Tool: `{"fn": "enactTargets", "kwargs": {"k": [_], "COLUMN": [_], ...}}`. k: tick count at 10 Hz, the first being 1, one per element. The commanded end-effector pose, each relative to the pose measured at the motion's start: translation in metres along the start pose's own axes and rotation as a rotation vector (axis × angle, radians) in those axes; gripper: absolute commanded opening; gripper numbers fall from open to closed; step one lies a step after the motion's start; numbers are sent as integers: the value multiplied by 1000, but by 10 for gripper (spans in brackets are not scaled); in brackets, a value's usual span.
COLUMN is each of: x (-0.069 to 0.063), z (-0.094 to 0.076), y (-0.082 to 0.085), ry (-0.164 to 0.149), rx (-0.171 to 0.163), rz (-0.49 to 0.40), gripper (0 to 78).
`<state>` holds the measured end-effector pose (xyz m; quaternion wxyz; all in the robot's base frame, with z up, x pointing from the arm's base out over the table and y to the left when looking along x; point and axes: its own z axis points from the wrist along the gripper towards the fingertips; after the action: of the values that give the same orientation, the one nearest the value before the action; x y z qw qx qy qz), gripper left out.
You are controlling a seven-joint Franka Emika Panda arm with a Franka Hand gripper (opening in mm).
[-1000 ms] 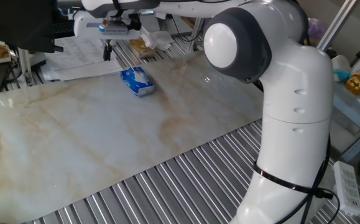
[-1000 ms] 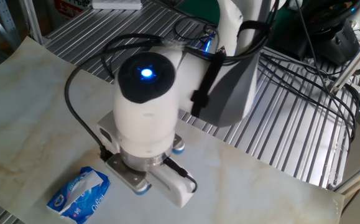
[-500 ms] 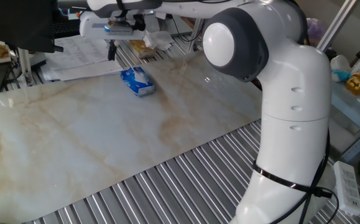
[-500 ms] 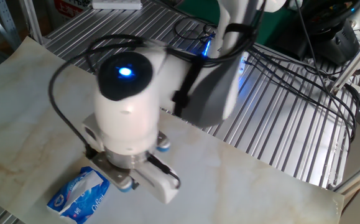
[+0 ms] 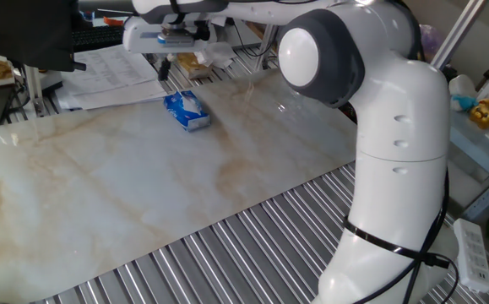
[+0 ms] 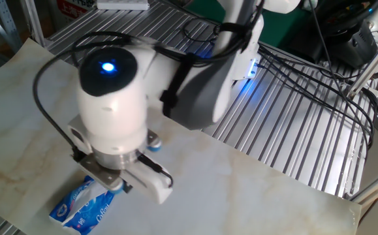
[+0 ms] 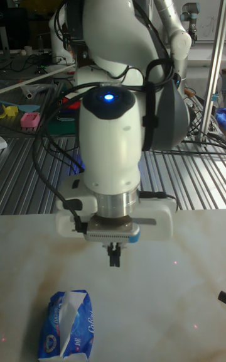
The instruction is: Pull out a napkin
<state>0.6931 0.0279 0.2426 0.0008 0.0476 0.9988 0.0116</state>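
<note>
The gripper [image 7: 114,260] hung above the desk [image 5: 227,177] with its jaws clenched together on nothing, up and to one side of the blue tissue pack [image 7: 65,326]. The napkin [image 7: 73,303] poked out of the pack's top slot as a long white flap. The likely trouble was that jaws this far off line would miss the soft flap, or nip the wrapper and drag the whole light pack along.
</note>
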Motion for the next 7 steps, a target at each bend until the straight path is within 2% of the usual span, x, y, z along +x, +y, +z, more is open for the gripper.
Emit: {"fn": "enactTargets", "kwargs": {"k": [1, 3, 4, 7], "x": [-5, -6, -5, -5], "z": [-1, -3, -6, -5], "y": [-29, -37, -48, -67], "ry": [-5, -5, -2, -2], "rx": [2, 2, 2, 2], "rz": [-58, -71, -89, -117], "gripper": [0, 0, 0, 0]}}
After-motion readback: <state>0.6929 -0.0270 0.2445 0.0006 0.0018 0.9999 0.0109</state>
